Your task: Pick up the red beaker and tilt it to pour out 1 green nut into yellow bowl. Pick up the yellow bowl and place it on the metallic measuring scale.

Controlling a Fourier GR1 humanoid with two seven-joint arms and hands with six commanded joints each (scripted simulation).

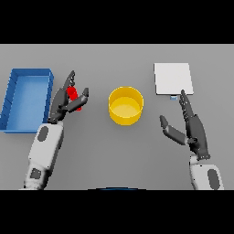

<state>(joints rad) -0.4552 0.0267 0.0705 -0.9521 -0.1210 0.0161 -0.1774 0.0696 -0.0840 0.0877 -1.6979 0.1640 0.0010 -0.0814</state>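
Nearest, the right hand (194, 130) is parked right of the yellow bowl (125, 105), fingers straight and thumb spread, nothing gripped, probably kept ready for the bowl lift later. Left of the bowl, the red beaker (73, 95) is bracketed by the left hand (64, 103), fingers and thumb set loosely around it, so the grab looks about to be made, no pour yet. Farther back, the metallic measuring scale (172, 78) is seen right of the bowl and a blue bin (18, 107) far left; no nut can be made out.

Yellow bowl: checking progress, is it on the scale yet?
No, the yellow bowl sits on the grey table, apart from the metallic measuring scale to its right.
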